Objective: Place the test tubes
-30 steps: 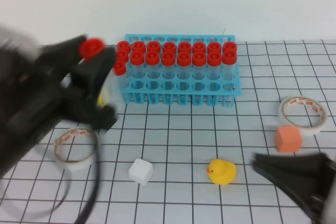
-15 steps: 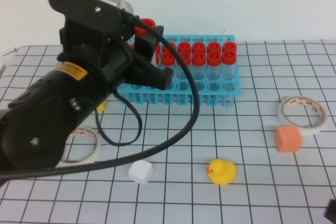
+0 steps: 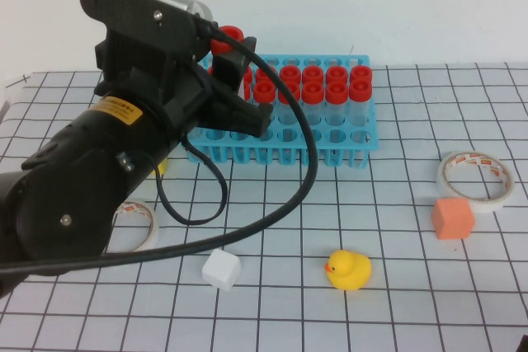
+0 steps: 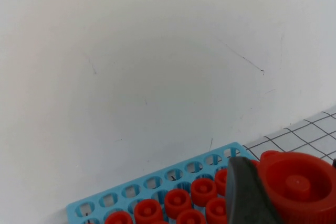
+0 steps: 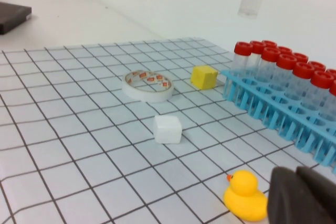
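In the upper centre-left of the high view, the left gripper (image 3: pixel 231 59) clamps a test tube (image 3: pixel 227 38) over the left end of the blue rack (image 3: pixel 346 150). Its red cap (image 4: pixel 299 184) pokes above the fingers (image 4: pixel 247 195); they hide the clear body. The right gripper (image 5: pixel 304 198), closed, shows only a dark tip beside the yellow duck (image 5: pixel 244 195).

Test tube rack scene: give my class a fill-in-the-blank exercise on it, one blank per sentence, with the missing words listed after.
1. The left hand holds a test tube with a ____ cap above the rack.
2. The rack is coloured ____.
3. The cube beside the tape roll on the robot's right is ____.
4. The right hand, shut and empty, sits low near the yellow toy ____.
Missing words: red; blue; orange; duck.
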You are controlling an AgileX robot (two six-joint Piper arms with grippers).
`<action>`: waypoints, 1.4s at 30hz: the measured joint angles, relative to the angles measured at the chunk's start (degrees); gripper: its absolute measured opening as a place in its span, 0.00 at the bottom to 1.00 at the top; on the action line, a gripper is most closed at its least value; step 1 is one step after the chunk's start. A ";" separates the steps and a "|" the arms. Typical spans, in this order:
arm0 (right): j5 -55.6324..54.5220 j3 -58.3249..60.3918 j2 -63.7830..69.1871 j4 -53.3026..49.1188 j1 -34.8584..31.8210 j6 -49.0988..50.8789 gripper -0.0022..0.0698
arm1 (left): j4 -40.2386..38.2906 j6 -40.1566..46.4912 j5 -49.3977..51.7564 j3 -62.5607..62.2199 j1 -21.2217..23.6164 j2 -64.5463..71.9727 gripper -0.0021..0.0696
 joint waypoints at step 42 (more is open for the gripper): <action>0.00 0.07 0.00 0.00 0.00 0.00 0.03 | 41.86 -39.70 -0.85 -0.71 7.76 5.60 0.41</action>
